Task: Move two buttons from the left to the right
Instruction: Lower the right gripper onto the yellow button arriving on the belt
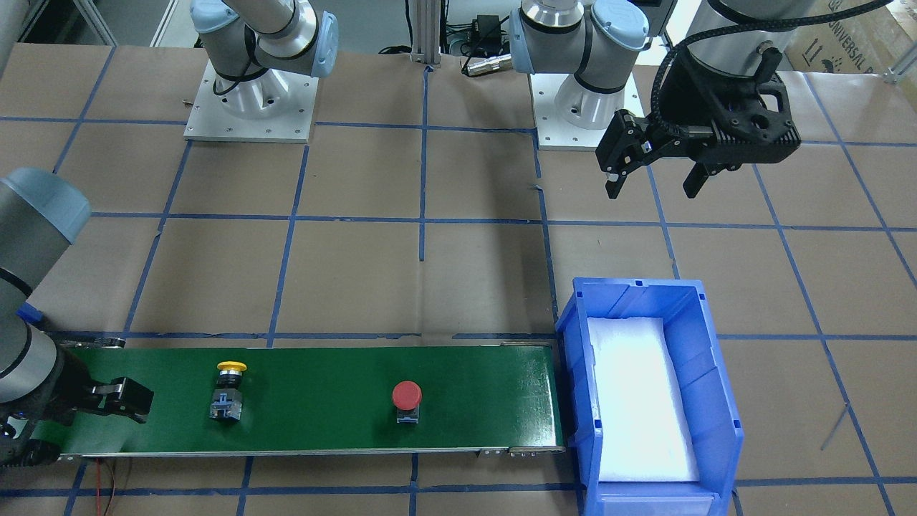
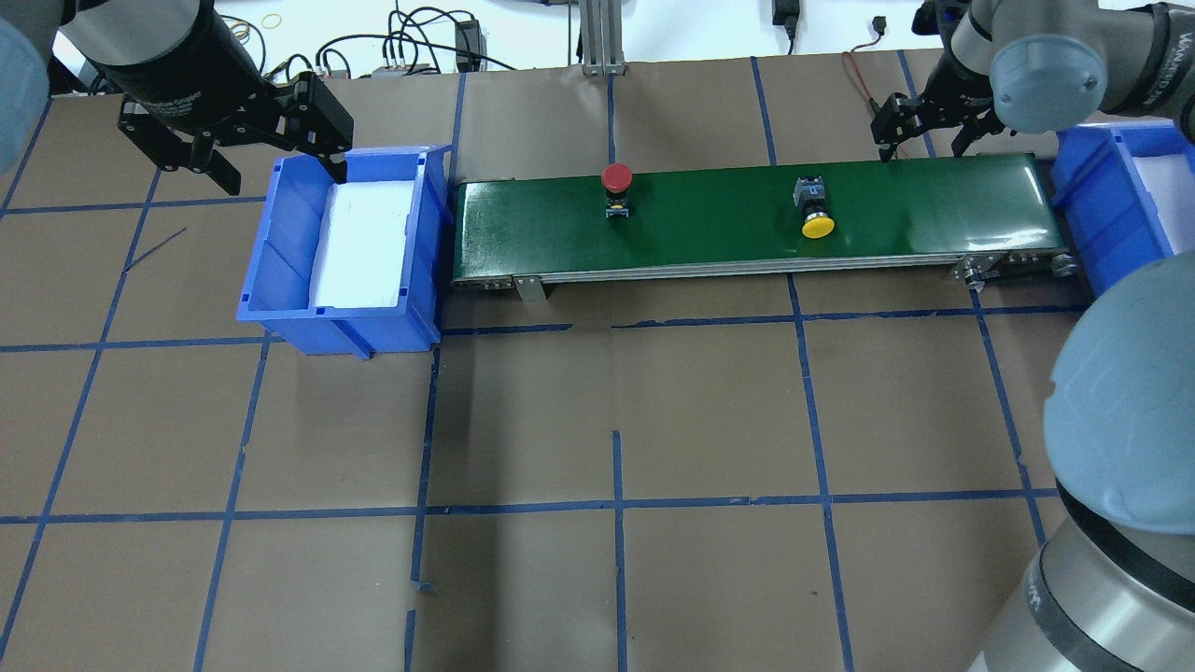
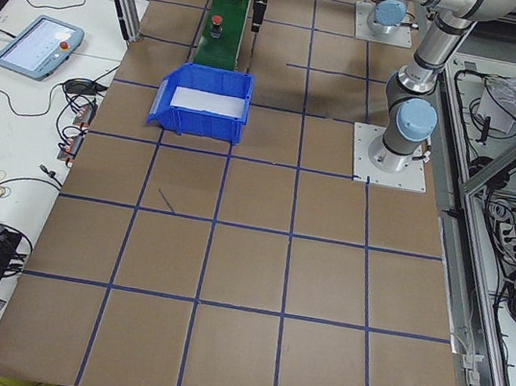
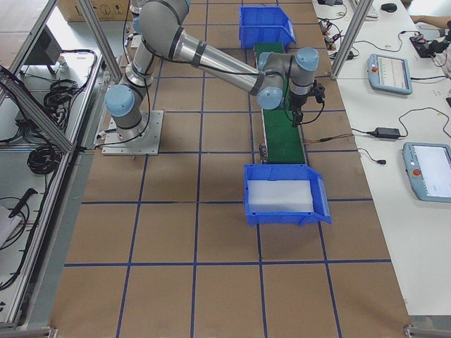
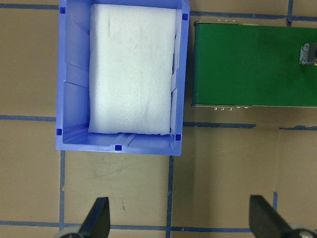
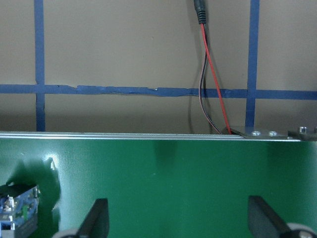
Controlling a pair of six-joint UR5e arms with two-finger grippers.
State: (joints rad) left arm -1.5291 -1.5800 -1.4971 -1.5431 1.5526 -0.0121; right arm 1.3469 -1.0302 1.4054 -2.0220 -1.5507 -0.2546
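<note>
Along the worktop's edge opposite the robot, on the green conveyor belt, the red mushroom-cap button stands and the yellow-cap button lies sideways. The left claw and the right claw hang released. When pinched, I think the yellow one may roll away.

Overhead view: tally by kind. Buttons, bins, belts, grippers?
Buttons: 2 (red button, yellow button)
Bins: 2 (left bin, right bin)
Belts: 1 (conveyor belt)
Grippers: 2 (left gripper, right gripper), both open
Total: 7
</note>
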